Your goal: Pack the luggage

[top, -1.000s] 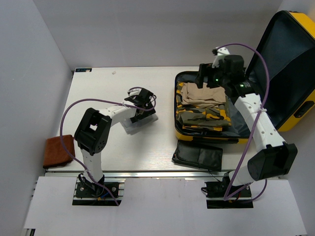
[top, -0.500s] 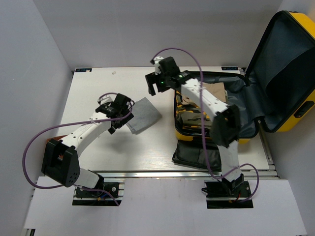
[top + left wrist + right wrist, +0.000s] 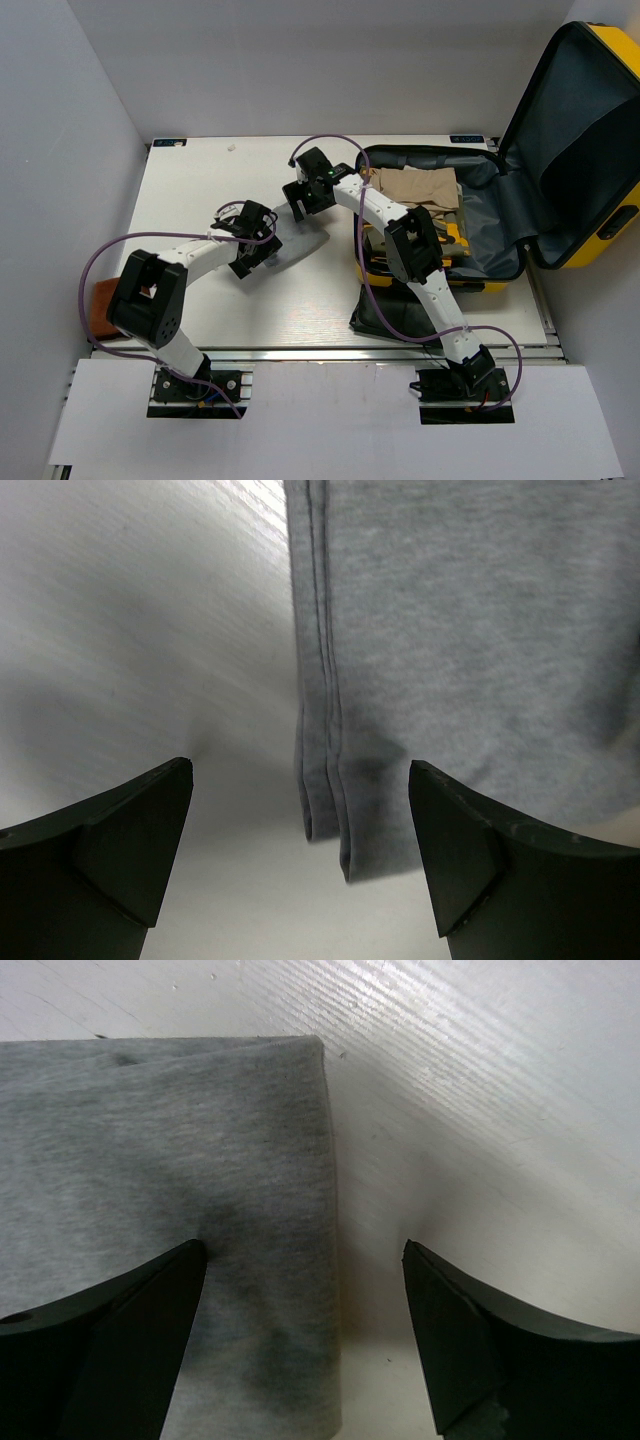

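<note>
Left tool (image 3: 300,775): jaws wide apart, holding nothing. I see it low over the near end of a folded grey garment (image 3: 300,243), with the garment's stacked fold edges running up between the 2 fingers.

Right tool (image 3: 304,1250): jaws also wide apart and empty. 1 finger sits over the grey cloth and the other over bare surface (image 3: 200,180), so the garment's side edge lies between them.

Contact: from the wrist views I cannot tell whether either tool's fingertips are touching the cloth or only hanging just above it.

What changed: a second ago my right arm was working inside the luggage (image 3: 585,130), above the tan garment (image 3: 425,185). It has since swung left out of the case and come down at the far edge of the grey garment. My left arm has stayed at the garment and drawn in towards its near end.

What that means: I judge that the last item is now in the case and the grey garment is next. With both tools at opposite edges, it looks like a 2-armed lift.

Luggage relative to the tools: it lies open to the right, well apart from both tools, with its lid raised. The tan garment is inside, and a black pouch (image 3: 400,320) lies on the surface just in front of it.
</note>
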